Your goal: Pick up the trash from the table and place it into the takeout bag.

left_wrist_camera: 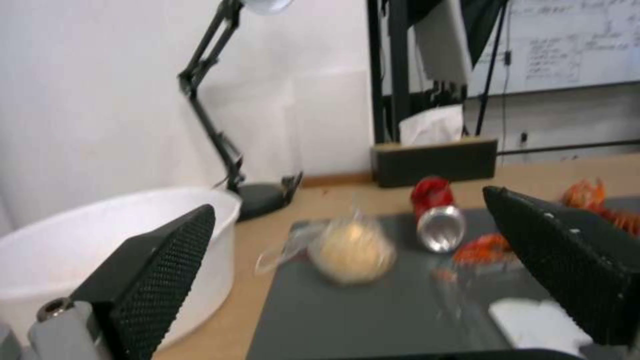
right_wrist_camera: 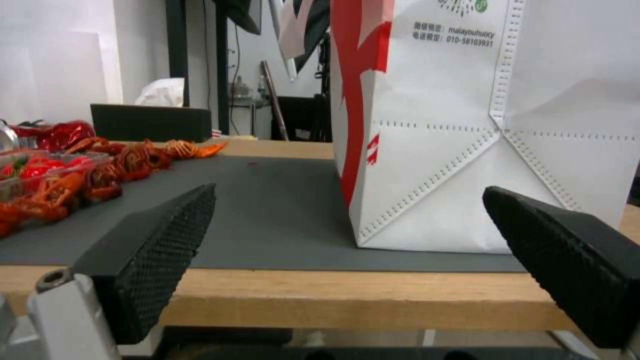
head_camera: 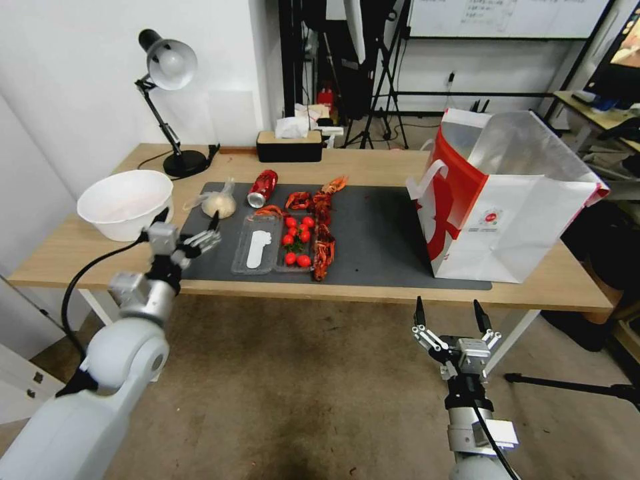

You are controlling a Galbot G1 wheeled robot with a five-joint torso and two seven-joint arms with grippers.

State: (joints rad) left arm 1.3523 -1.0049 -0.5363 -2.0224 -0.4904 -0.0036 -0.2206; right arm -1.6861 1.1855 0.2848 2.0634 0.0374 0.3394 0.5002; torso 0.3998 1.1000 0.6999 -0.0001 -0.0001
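None of the trash has visibly reached the takeout bag (its inside is hidden): the knotted clear bag and crushed red can lie on the mat. Left gripper hovers nearby, fingers apart; right gripper waits, spread, below the table edge.

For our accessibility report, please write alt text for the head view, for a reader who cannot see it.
The left gripper hovers open over the table's left front edge, near a knotted clear bag and a crushed red can on the grey mat. The takeout bag stands open on the right. The right gripper waits open below the table's front edge.
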